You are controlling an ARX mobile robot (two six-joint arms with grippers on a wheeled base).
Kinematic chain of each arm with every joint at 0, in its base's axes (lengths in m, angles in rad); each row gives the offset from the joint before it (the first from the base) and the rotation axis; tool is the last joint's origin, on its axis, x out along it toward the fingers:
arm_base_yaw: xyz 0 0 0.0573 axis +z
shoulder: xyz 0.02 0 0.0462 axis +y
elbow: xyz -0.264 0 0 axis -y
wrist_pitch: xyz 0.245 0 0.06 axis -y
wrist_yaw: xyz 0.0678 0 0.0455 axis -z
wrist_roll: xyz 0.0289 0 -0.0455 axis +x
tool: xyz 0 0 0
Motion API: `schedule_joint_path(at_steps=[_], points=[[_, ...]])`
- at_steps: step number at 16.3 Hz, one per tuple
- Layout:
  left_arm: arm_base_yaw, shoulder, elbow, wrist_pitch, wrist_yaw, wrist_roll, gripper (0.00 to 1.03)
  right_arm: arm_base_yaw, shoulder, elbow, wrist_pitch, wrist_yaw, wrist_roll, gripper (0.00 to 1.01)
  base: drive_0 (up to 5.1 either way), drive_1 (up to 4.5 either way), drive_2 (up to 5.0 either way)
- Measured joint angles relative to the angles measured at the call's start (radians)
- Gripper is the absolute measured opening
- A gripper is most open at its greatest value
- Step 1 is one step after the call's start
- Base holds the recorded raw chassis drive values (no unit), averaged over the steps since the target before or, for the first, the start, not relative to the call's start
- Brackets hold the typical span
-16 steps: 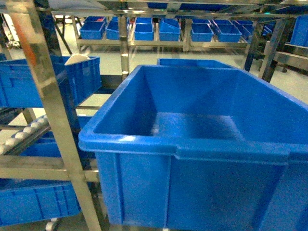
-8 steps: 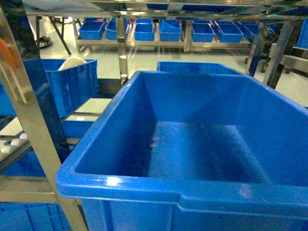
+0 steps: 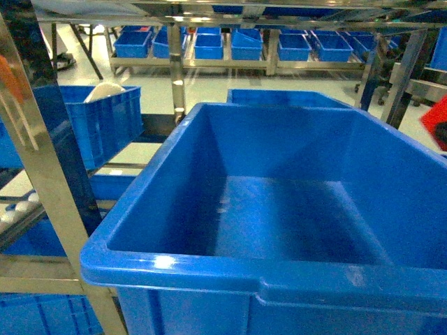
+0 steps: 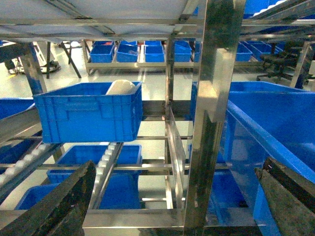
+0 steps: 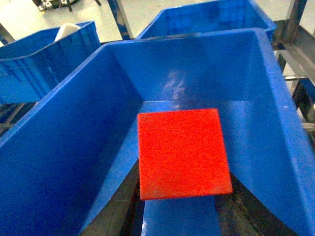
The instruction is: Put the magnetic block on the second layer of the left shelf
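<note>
One red magnetic block (image 5: 183,153) sits clamped between the right gripper (image 5: 179,206) jaws, held above the open mouth of the big blue bin (image 3: 209,269) on the left shelf second layer (image 4: 209,98). To do it well, I would carry the block further in over the bin floor and lower it before parting the jaws — a high drop may bounce. The left gripper (image 4: 167,196) hangs wide open, holding nothing. Against half a second earlier, a red corner (image 3: 438,122) now shows at the head view's right edge — the bin unchanged.
</note>
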Motion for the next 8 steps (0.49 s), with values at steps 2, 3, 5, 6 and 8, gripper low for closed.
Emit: schedule_joint_path(at_steps=[2,3,5,6,8], points=[[0.0,0.0,0.0,0.0,0.0,0.0,0.98,0.06,0.185,0.129,0.001,0.04,0.032,0.33,0.0,0.0,0.0],[0.0,0.0,0.0,0.0,0.0,0.0,0.98,0.079,0.272,0.198,-0.023,0.067,0.038,0.33,0.0,0.0,0.0],[0.0,0.0,0.0,0.0,0.0,0.0,0.98,0.11,0.378,0.288,-0.087,0.084,0.039,0.33,0.0,0.0,0.0],[0.0,0.0,0.0,0.0,0.0,0.0,0.98,0.135,0.406,0.299,-0.064,0.135,0.015,0.4,0.0,0.0,0.0],[0.0,0.0,0.0,0.0,0.0,0.0,0.98,0.18,0.375,0.243,0.086,0.298,-0.131,0.61,0.0,0.0,0.0]])
